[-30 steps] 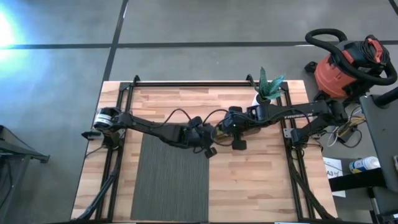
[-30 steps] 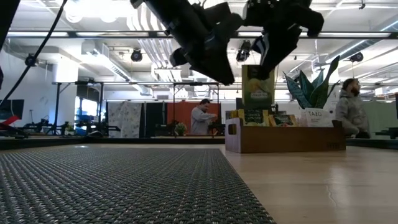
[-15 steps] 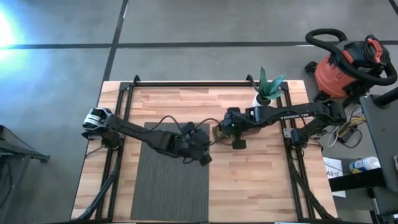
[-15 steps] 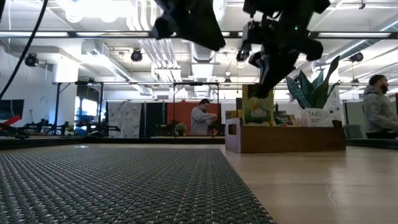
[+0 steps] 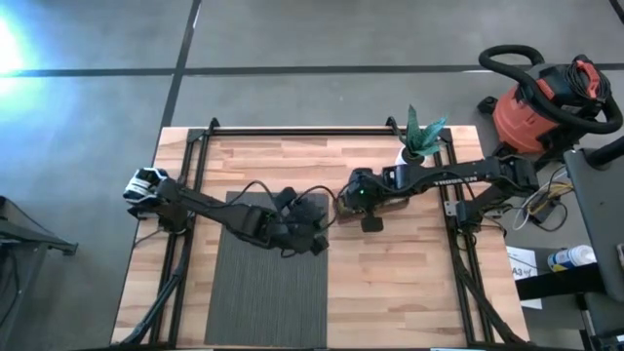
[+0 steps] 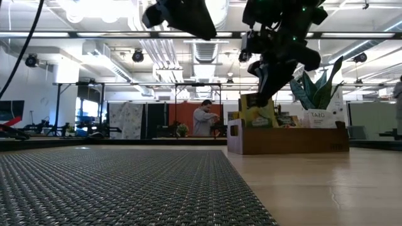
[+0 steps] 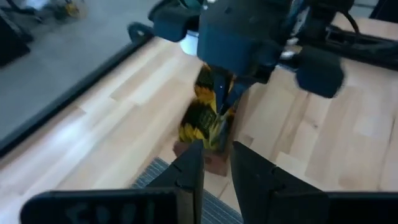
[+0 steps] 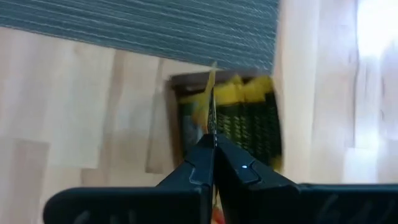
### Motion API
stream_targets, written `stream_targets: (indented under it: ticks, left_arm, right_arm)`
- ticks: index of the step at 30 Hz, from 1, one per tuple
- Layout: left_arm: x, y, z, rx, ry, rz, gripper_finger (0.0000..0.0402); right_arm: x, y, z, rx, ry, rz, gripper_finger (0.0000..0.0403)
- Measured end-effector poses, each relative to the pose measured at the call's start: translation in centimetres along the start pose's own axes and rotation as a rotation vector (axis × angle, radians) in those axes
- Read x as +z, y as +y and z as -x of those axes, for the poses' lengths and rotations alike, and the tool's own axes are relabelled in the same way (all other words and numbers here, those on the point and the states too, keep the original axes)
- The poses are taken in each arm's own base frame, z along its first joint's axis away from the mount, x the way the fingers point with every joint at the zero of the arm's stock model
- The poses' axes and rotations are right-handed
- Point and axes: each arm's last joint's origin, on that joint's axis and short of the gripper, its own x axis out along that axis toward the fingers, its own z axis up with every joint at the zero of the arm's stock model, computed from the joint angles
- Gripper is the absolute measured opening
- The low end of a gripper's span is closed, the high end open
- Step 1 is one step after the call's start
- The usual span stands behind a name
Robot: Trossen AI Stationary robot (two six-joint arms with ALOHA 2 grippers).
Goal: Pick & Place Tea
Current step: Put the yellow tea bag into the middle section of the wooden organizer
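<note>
A brown wooden tray [image 6: 286,140] stands on the table just right of the mat, with tea sachets [image 8: 249,121] upright in it. My right gripper [image 6: 271,74] hangs over the tray [image 5: 340,208], shut on one yellow-and-green tea sachet [image 6: 254,113]. In the right wrist view that sachet [image 8: 211,102] shows edge-on above the tray [image 8: 186,81]. My left gripper [image 7: 216,168] is high over the mat's far right corner [image 5: 310,237], open, with nothing between its fingers. My right gripper pinches the tea sachet's upper part [image 7: 219,87] between its two fingers, coming from above and slanting down. The sachet hangs tilted below the fingers, its lower edge [image 6: 251,124] down among the sachets in the tray. I cannot tell whether it touches them.
A grey woven mat [image 5: 268,283] covers the table's near left-middle. A potted plant [image 5: 419,136] stands at the far right, behind the tray. Bare wood lies right of the mat. People stand in the room beyond the table.
My right gripper has sunk toward the tray with the sachet, which now hangs lower and tilted, its lower edge at the tray's top. My left gripper has risen and drawn back from the tray toward the table's left and near side, over the mat.
</note>
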Motion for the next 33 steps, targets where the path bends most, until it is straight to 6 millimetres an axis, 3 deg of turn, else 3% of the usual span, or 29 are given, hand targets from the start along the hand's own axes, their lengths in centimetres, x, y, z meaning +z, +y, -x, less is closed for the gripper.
stream_targets:
  ticks: [21, 29, 33]
  left_arm:
    - [1.9, 1.1, 6.1, 0.044, -0.147, 0.036, 0.0073]
    - [2.9, 2.4, 7.9, 0.058, -0.185, 0.050, 0.0073]
    - [3.0, 2.9, 8.4, 0.063, -0.182, 0.044, 0.0073]
  right_arm:
    - [-2.0, -0.6, -2.1, 0.044, -0.014, -0.032, 0.0011]
    - [-1.8, -0.6, -3.1, 0.046, 0.003, -0.036, 0.0073]
    - [-1.4, -0.7, -2.5, 0.044, -0.007, -0.072, 0.0108]
